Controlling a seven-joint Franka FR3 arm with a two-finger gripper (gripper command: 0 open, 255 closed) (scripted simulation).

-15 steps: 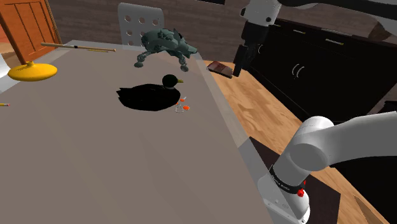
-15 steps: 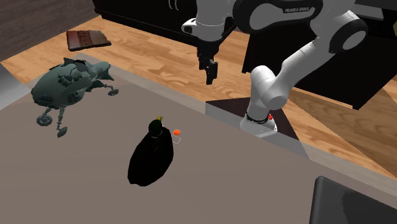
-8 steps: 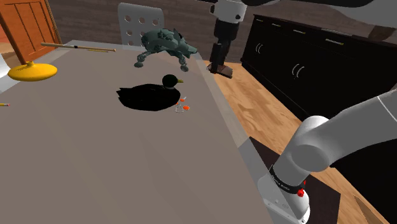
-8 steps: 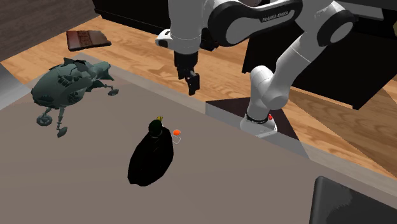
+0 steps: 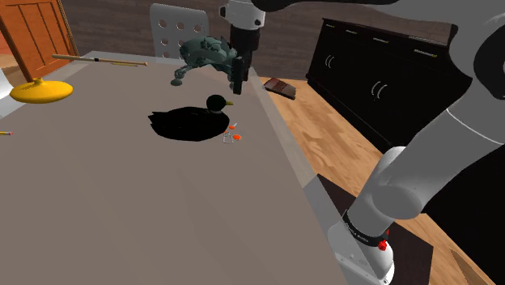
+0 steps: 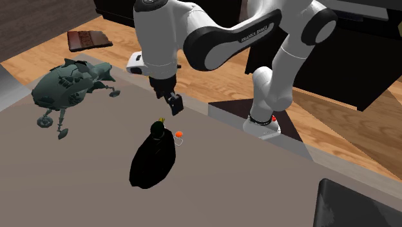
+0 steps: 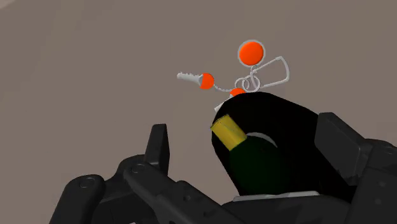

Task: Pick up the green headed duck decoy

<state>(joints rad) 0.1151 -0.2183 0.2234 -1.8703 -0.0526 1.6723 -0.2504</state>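
The duck decoy (image 5: 193, 121) lies on the grey table (image 5: 121, 202): a black body, a dark green head (image 5: 216, 103) and a yellow bill. My gripper (image 5: 239, 81) hangs just above and beside the head, toward the table's edge, not touching it. From the second exterior view the gripper (image 6: 174, 104) sits a little above the duck (image 6: 153, 161). In the wrist view the green head (image 7: 254, 159) and bill show between my two fingers (image 7: 159, 146), which stand apart around nothing.
A ring of keys with orange tags (image 5: 233, 134) lies against the duck's breast. A grey-green robot toy (image 5: 209, 55) stands behind the gripper. A yellow dish (image 5: 40, 91), a long stick (image 5: 97, 59) and a white chair (image 5: 176, 31) lie farther off. A flat brown slab (image 5: 281, 87) rests on the floor.
The arm has swung from over the wooden floor to the shoulder view's left and come down, bringing the gripper over the table beside the duck's head. The duck has not moved.
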